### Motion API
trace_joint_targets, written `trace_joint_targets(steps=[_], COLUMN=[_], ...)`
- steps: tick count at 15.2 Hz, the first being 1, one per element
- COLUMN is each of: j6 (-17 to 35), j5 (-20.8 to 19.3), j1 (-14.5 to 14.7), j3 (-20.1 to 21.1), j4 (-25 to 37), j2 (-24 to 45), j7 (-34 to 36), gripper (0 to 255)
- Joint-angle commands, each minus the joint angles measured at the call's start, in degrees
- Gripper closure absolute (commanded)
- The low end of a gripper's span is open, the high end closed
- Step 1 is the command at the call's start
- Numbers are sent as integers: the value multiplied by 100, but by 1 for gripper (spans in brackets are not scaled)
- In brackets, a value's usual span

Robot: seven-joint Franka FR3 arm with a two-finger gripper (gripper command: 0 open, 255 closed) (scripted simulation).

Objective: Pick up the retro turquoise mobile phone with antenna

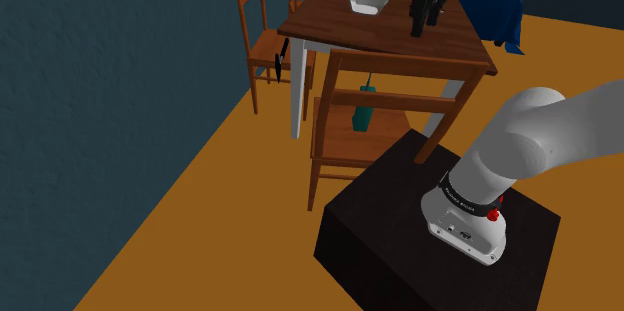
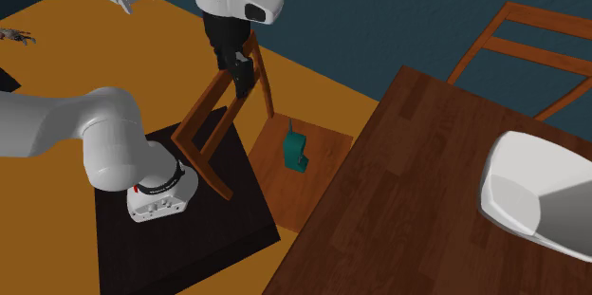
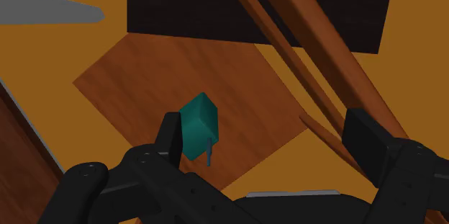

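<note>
Gripper (image 3: 268,125) hanging above chair, fingers standing wide apart, clasping nothing. Teal phone (image 3: 198,125) standing upright near middle of seat (image 3: 137,78), below gripper, showing beside one finger. Seat sitting partly under table (image 2: 408,198). White bowl (image 2: 536,193) resting on tabletop.

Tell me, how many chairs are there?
3 for sure: one chair beside the black stand, with the teal phone on its seat, and two more chairs at the table's side on the shoulder view's left. More may be hidden behind it.
</note>
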Motion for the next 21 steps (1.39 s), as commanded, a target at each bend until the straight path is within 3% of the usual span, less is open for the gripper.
trace_joint_targets(steps=[1, 11, 21], j6=[0, 2366, 4738], j5=[0, -12, 14], j1=[0, -310, -575], j3=[0, -126, -319], j4=[0, -1066, -1264], j2=[0, 939, 2746], j7=[0, 785, 1461], gripper=[0, 0, 0])
